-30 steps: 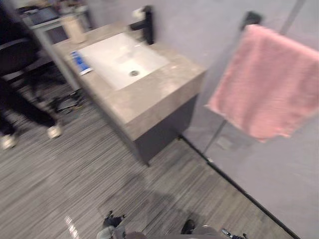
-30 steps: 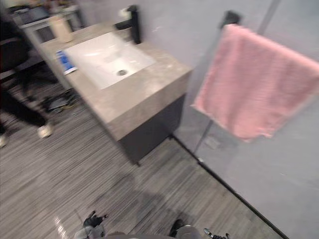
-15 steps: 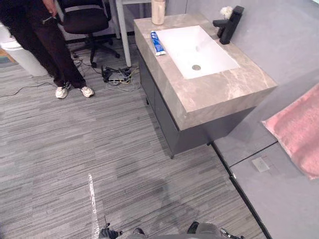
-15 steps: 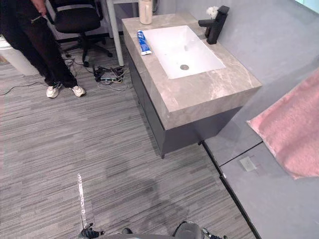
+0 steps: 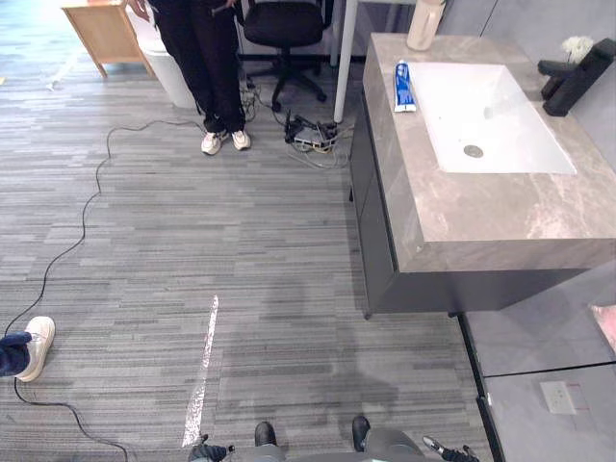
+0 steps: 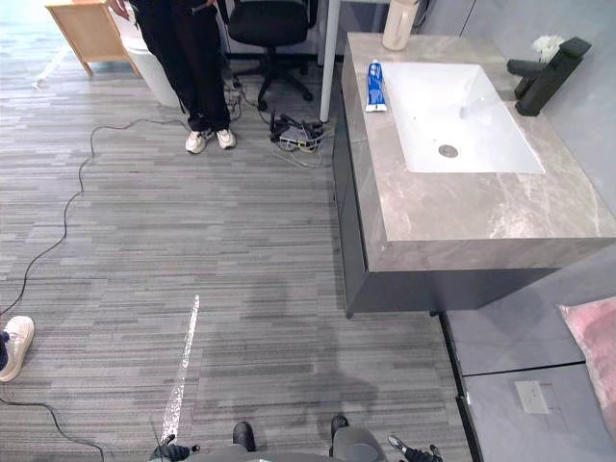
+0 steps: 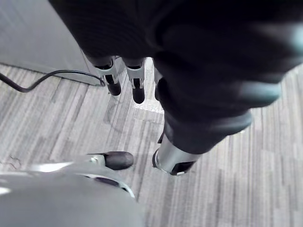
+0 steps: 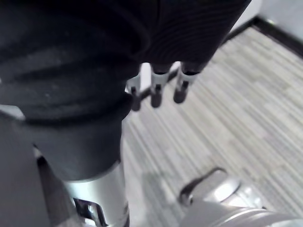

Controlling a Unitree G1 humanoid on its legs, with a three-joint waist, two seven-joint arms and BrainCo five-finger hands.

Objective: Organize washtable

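The washtable (image 5: 500, 207) stands at the right, a grey stone top on a dark cabinet with a white sink (image 5: 481, 115) set in it. A blue and white toothpaste tube (image 5: 402, 86) lies on the top beside the sink's far corner. A beige cup (image 5: 423, 24) stands at the far end. A black faucet (image 5: 576, 82) rises by the wall, with a small white object (image 5: 576, 46) behind it. My left hand (image 5: 207, 449) and right hand (image 5: 448, 449) hang low at my sides, far from the table. Both hands' fingers (image 7: 137, 87) (image 8: 156, 92) are straight and hold nothing.
A person in black trousers and white shoes (image 5: 207, 58) stands at the far side beside an office chair (image 5: 284, 24). A power strip with cables (image 5: 310, 138) lies by the cabinet. A pink towel's (image 6: 595, 337) corner shows at the right. Another shoe (image 5: 37, 342) and a floor cable (image 5: 87, 212) lie left.
The camera has swung to the left: the washtable now sits at the right, the pink towel has slid to the edge and more floor shows. Both hands stay hanging.
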